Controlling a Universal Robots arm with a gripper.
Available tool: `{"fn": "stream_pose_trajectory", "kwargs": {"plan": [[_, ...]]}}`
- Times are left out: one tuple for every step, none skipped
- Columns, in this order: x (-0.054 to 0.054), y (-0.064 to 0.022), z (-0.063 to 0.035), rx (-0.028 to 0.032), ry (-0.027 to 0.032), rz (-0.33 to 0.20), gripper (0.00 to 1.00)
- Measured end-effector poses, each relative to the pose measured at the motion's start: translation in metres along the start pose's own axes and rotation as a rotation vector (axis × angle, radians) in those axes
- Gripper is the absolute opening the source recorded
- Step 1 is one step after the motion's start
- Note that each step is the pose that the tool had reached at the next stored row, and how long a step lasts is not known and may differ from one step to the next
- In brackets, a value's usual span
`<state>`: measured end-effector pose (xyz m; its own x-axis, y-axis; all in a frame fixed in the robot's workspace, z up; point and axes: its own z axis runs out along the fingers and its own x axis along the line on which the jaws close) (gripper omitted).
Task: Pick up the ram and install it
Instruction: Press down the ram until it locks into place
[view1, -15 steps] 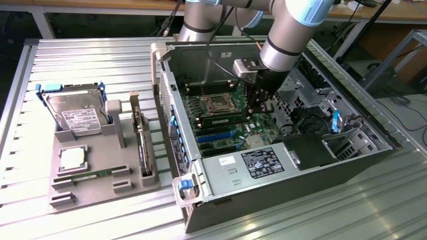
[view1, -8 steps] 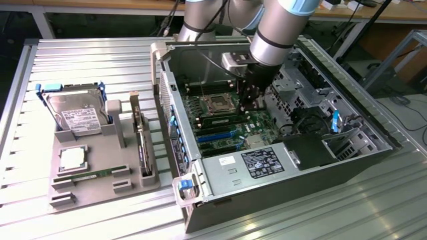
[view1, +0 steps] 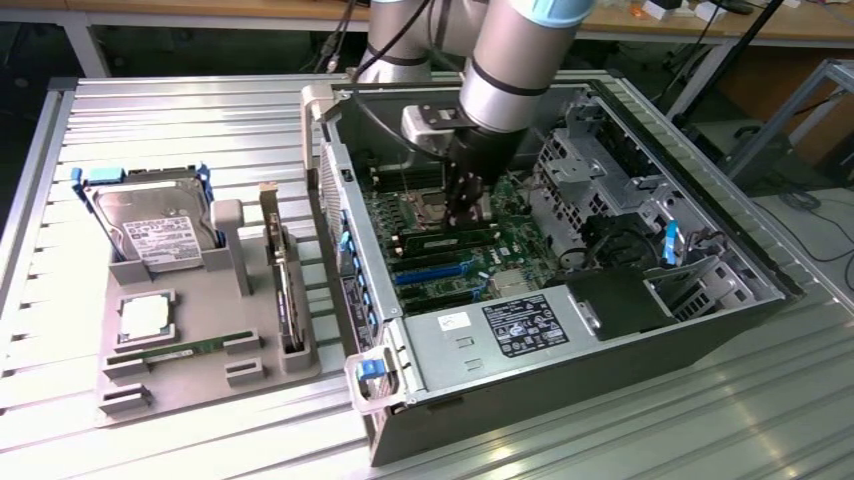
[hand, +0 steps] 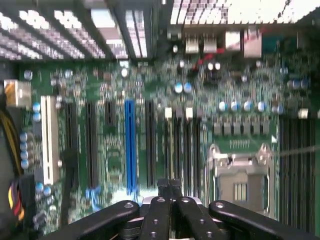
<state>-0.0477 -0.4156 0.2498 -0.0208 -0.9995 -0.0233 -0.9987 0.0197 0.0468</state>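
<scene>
One robot arm (view1: 514, 60) reaches down from the top centre of the exterior view into an open computer case (view1: 561, 270) lying on its side on a ribbed metal counter (view1: 160, 120). Its end effector (view1: 463, 215) sits low over the green motherboard (view1: 454, 255), at the middle of the frame, and a long dark memory stick (view1: 441, 241) lies across the board right at its tip; whether the fingers are clamped on it cannot be told from here. In the wrist view the black finger links (hand: 170, 215) are drawn in close together at the bottom centre, above a blue slot (hand: 130, 145), several black slots (hand: 92, 145) and the empty silver processor socket (hand: 240, 180).

On the exterior view's left, a grey parts tray (view1: 200, 330) rests on the counter beside the case. It holds a hard drive (view1: 154, 225) in a blue frame, a square silver processor (view1: 144, 315), a second green memory stick (view1: 180, 350) lying flat near the tray's lower edge, and a dark expansion card (view1: 283, 280) standing on edge along the tray's right side.
</scene>
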Motion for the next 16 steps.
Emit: {"fn": "stream_pose_trajectory", "kwargs": {"plan": [[0.000, 0.0054, 0.0003, 0.0000, 0.0003, 0.000, 0.10], [0.000, 0.0094, 0.0004, 0.0000, 0.0006, 0.000, 0.10], [-0.001, 0.0176, 0.0008, 0.0000, 0.0013, 0.000, 0.10], [-0.001, 0.0278, 0.0014, 0.0000, 0.0018, 0.000, 0.10], [-0.002, 0.0353, 0.0018, 0.0003, 0.0019, 0.000, 0.10], [-0.002, 0.0355, 0.0018, 0.0003, 0.0019, 0.000, 0.10], [-0.002, 0.0354, 0.0026, 0.0003, 0.0020, 0.000, 0.10], [-0.002, 0.0353, 0.0058, 0.0002, 0.0021, 0.000, 0.10], [-0.001, 0.0352, 0.0086, 0.0003, 0.0020, 0.000, 0.10], [-0.001, 0.0350, 0.0132, 0.0003, 0.0019, 0.000, 0.10], [-0.001, 0.0348, 0.0178, 0.0001, 0.0023, 0.000, 0.10], [-0.001, 0.0348, 0.0193, 0.0000, 0.0025, 0.000, 0.10], [-0.001, 0.0347, 0.0194, 0.0001, 0.0022, 0.000, 0.10], [-0.001, 0.0347, 0.0196, 0.0002, 0.0020, 0.000, 0.10], [-0.001, 0.0346, 0.0217, 0.0001, 0.0024, 0.000, 0.10], [-0.001, 0.0346, 0.0241, -0.0007, 0.0037, 0.000, 0.10]]}}
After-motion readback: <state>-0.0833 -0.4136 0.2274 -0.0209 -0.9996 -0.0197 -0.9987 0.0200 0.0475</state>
